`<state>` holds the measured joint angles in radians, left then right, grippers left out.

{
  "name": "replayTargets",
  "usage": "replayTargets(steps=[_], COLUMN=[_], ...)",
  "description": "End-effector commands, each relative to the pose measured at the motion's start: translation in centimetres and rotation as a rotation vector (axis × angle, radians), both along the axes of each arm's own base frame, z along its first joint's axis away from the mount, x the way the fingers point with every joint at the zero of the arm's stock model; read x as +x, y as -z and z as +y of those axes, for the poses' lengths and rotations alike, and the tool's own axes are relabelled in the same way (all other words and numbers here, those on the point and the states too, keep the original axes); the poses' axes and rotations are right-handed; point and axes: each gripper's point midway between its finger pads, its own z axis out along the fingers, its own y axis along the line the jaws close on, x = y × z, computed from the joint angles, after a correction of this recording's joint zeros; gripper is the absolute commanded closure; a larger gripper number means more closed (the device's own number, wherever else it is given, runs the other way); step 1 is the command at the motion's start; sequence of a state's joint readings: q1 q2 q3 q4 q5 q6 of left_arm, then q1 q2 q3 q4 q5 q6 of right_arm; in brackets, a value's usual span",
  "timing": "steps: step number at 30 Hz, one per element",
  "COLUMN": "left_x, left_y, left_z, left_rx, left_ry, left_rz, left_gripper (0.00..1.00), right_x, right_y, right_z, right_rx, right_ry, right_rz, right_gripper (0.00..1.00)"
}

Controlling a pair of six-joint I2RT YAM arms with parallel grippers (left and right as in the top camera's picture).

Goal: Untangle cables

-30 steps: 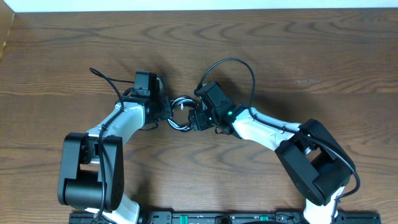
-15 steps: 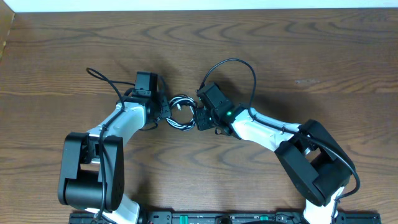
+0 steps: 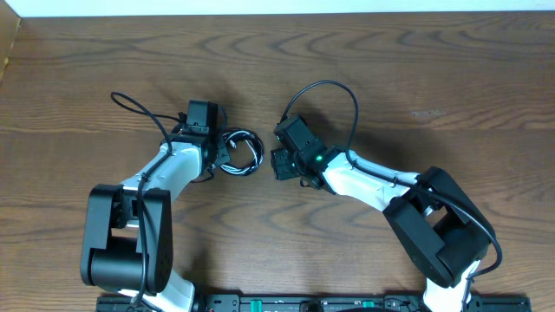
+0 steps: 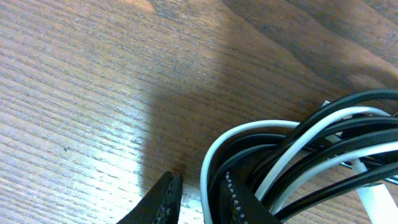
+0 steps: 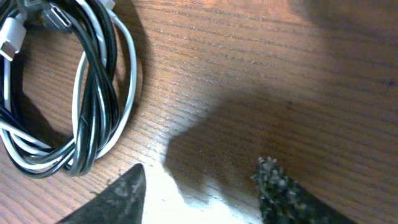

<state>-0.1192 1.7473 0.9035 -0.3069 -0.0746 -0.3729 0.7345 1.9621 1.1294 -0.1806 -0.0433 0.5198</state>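
Desk [image 3: 451, 78] centre holds limp, light cables [image 5: 96, 106]; my left gripper [image 4: 200, 184] narrowly straddles strands, pinch unclear, right gripper [image 5: 200, 168] spread empty, so I'd grab near a plug [image 5: 13, 38].

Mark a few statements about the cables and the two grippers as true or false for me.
1. The black and white cable bundle lies coiled on the wooden table. True.
2. The right gripper is clamped on the bundle. False: its jaws stand open over bare wood, with the bundle off to one side.
3. The bundle lies closer to the left gripper than to the right one. True.
4. The two cables are fully separated. False: the black and white loops are wound together.
5. A white plug end shows at the bundle. True.
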Motion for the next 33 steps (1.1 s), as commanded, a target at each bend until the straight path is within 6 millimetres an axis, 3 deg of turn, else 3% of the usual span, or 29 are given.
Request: replayTargets(steps=[1,4,7,19,26,30,33], left_x=[-0.7,-0.6,-0.6,-0.7,-0.5,-0.4,-0.4], left_y=[0.8,0.4,0.0,-0.4,-0.4,-0.2,-0.3], left_z=[-1.8,-4.9,-6.3,-7.4,-7.4,-6.9,-6.9], left_rx=[-0.104,-0.242,-0.304,-0.365,-0.359,-0.328,-0.329], left_ry=[0.056,0.198,0.278,0.31,0.316,0.305,0.306], left_rz=[0.03,0.021,0.009,0.001,-0.006,-0.006,-0.007], left_gripper=[0.87,0.9,0.92,0.92,0.93,0.93,0.93], right_x=[-0.2,-0.2,-0.3,-0.3,-0.2,0.0,0.0], right_y=[1.1,1.0,1.0,0.9,0.9,0.9,0.8], right_z=[-0.9,-0.9,-0.8,-0.5,-0.7,-0.8,-0.5], right_rx=[-0.034,-0.033,-0.028,-0.017,-0.022,-0.021,-0.006], right_ry=[0.028,0.027,0.023,0.018,0.023,0.028,0.021], right_rz=[0.016,0.016,0.019,0.02,0.016,0.016,0.013], right_gripper=[0.43,0.4,0.38,0.38,0.43,0.51,0.42])
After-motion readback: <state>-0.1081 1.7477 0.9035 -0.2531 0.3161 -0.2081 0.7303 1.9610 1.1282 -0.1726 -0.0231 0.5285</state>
